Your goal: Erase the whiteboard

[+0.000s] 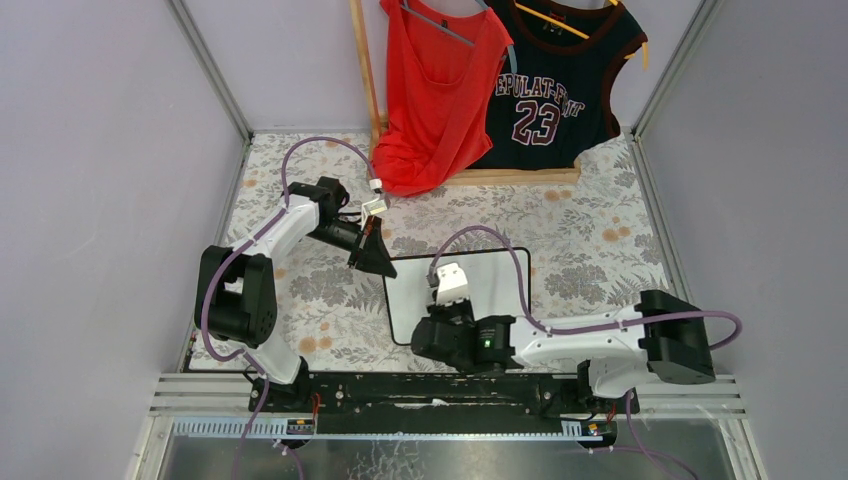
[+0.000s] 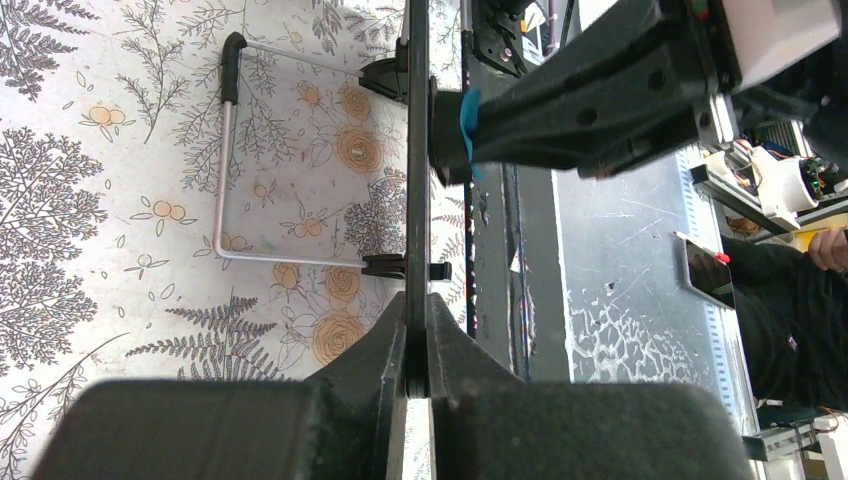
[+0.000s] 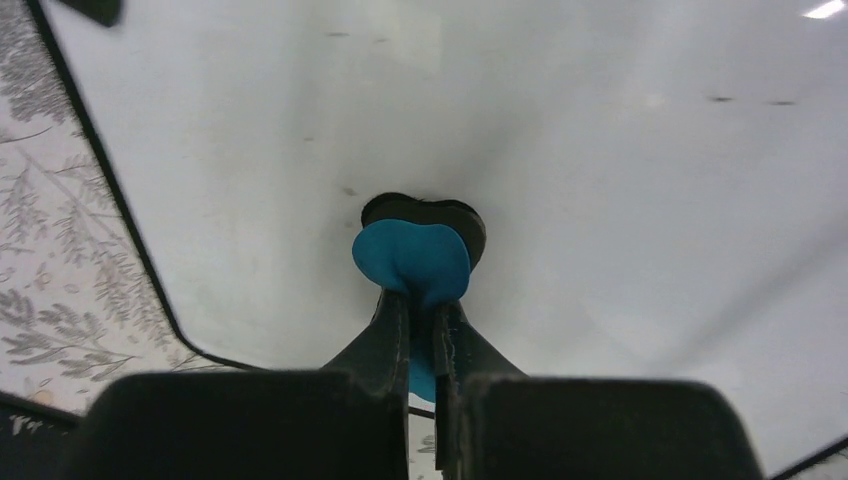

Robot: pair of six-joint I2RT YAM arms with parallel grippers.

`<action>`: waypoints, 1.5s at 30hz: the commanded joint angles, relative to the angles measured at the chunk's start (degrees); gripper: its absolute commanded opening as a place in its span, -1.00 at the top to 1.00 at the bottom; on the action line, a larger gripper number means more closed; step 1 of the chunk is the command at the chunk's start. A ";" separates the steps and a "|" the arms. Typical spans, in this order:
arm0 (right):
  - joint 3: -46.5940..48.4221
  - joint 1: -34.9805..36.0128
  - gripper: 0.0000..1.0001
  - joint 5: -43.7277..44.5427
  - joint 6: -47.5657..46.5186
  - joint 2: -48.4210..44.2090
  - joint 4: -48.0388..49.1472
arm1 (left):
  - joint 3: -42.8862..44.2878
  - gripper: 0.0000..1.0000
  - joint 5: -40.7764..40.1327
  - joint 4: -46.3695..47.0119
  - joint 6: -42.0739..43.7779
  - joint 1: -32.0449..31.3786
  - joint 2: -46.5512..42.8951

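The whiteboard [image 1: 495, 290] has a thin black frame and sits on the floral cloth in the middle of the table. My left gripper [image 1: 383, 266] is shut on its left edge. In the left wrist view the board [image 2: 417, 150] shows edge-on between my left gripper's [image 2: 418, 308] jaws. My right gripper [image 1: 441, 320] is shut on a blue eraser [image 3: 412, 260] and presses it against the white surface [image 3: 620, 180]. The eraser also shows in the left wrist view [image 2: 467, 122]. The surface looks mostly blank, with a few faint dark specks [image 3: 345, 190].
A wire stand [image 2: 226, 170] and black feet [image 2: 385, 265] are behind the board. A red top [image 1: 437, 95] and a black jersey [image 1: 556, 85] hang on a wooden rack [image 1: 510, 177] at the back. A black rail [image 1: 430, 388] runs along the near edge. Grey walls stand on both sides.
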 commanded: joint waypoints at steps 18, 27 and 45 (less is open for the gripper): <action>1.08 -9.78 0.99 9.29 -2.01 -31.41 -27.96 | 0.09 1.00 -4.35 2.27 -0.90 -1.35 0.85; 6.33 -24.03 0.98 2.52 -13.82 -34.50 -27.99 | -0.11 1.00 -5.23 4.62 -3.72 -1.61 0.79; 16.34 -65.99 1.00 -38.20 -30.56 -13.18 -17.22 | -1.80 1.00 -6.68 10.44 -10.10 -1.59 -0.72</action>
